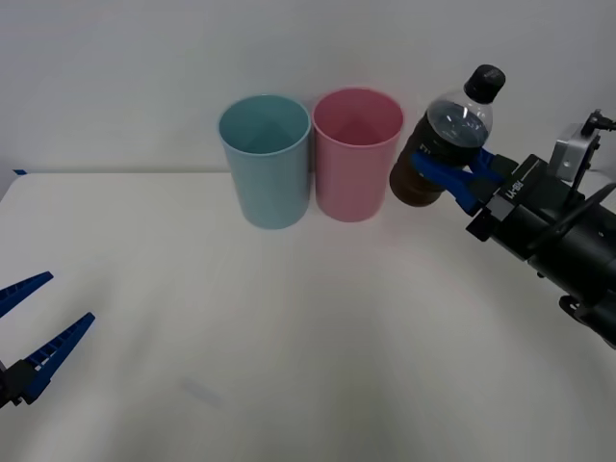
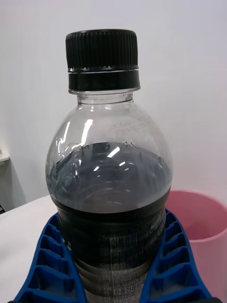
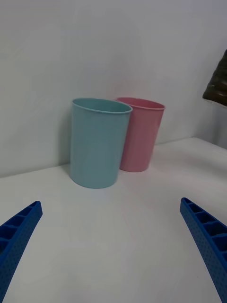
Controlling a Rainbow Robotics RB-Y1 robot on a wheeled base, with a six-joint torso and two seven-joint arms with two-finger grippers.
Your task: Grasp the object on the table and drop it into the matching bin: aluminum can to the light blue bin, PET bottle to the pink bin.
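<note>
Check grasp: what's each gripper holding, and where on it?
Right gripper holds the PET bottle around its lower body, blue fingers on either side, cap up, lifted beside the pink bin. Left gripper is open, holding nothing.

The right pincer (image 1: pixel 460 179) has blue plastic fingers (image 2: pixel 177 265), ribbed with open, ladder-like cells along their outer faces. Behind them sits a blocky black mount bearing a small white marking, too small to read. The forearm is a thick black cylinder with black cables looping past a silver-grey bracket. The left pincer (image 1: pixel 34 332) has the same blue fingers (image 3: pixel 206 241), tapered, with finely dotted inner faces.
</note>
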